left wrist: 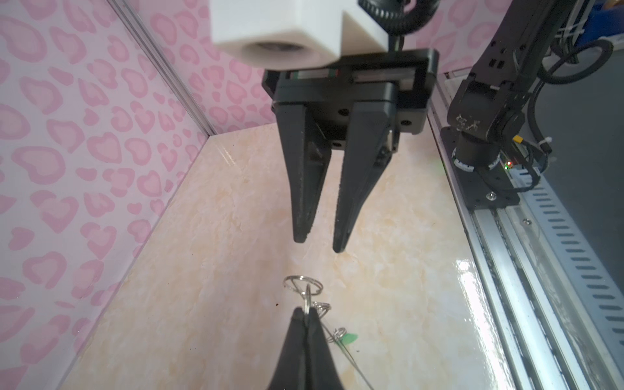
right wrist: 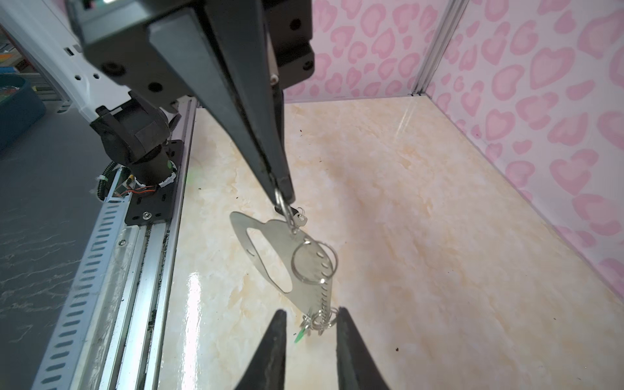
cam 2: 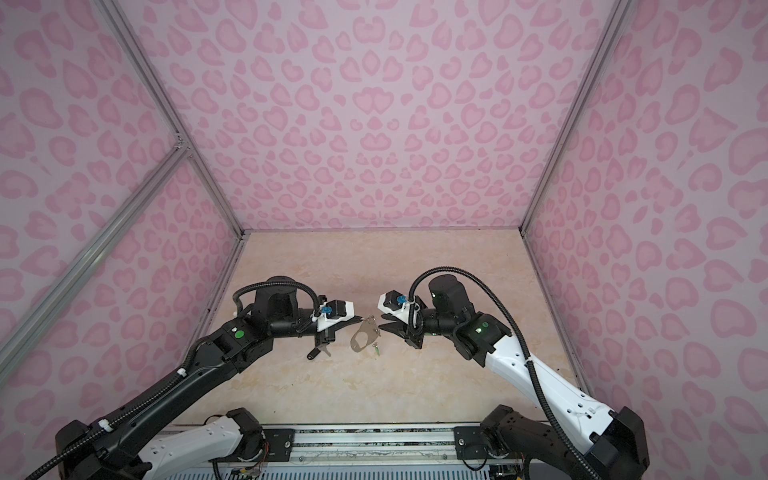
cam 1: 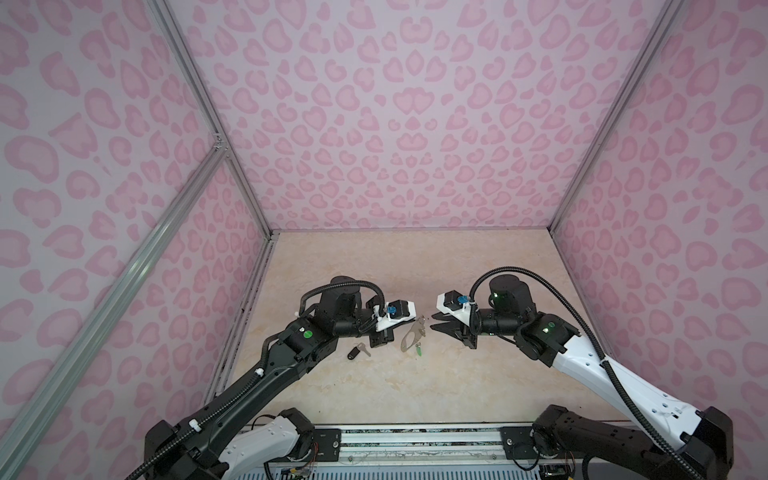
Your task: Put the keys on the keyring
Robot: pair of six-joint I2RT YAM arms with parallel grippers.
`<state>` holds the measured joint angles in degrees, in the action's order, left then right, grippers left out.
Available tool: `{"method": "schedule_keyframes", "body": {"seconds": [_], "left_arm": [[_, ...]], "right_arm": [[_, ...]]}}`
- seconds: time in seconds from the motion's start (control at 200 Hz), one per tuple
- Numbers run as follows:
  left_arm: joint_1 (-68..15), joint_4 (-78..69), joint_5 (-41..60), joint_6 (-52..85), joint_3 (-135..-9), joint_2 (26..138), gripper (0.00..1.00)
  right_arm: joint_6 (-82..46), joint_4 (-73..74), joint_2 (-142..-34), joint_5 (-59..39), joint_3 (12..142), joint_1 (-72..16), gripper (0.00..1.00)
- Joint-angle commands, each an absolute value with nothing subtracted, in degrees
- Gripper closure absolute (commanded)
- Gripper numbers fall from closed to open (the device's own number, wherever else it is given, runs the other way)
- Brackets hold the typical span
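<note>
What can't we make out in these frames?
Green-tagged key: right wrist view, a sliver among tangled rings; whether it's threaded is unclear.
Black-tagged key: small but visible in both top views; right wrist view, mostly behind the tips of the left gripper.
Keyring plate: left wrist view, edge-on, just a thin line; cutout unseen.

Left pincer point(cam 1: 415, 321): closed at the keyring point(cam 1: 409, 340), on its upper end.
Right pincer point(cam 1: 435, 323): jaws apart, just beside that end.
Green-tagged key point(cam 1: 419, 351): by the keyring's lower edge.
Black-tagged key point(cam 1: 357, 353): flat on the counter point(cam 1: 415, 395), further left.
</note>
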<state>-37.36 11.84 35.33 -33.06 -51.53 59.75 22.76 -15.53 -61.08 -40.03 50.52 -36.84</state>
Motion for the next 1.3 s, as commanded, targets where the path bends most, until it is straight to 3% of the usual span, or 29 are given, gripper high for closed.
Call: {"method": "schedule_keyframes", "body": {"seconds": [0.0,0.265,0.84,1.295], "left_arm": [[-36.2,1.0,41.5,-27.3,-50.0,59.2,0.97],[-35.7,-3.2,42.7,-23.0,-47.3,59.8,0.97],[-35.7,-5.2,41.3,-22.3,-40.0,62.8,0.97],[-33.1,-6.6,40.8,-22.8,-38.7,68.7,0.97]], "right_arm": [[19.0,-9.4,-60.4,-41.1,48.9,-37.2,0.77],[18.3,-8.5,-61.5,-41.1,50.0,-39.6,0.83],[22.3,-10.4,-66.7,-35.4,46.3,-39.7,0.76],[22.9,-7.9,-74.9,-36.5,46.8,-39.6,0.72]]}}
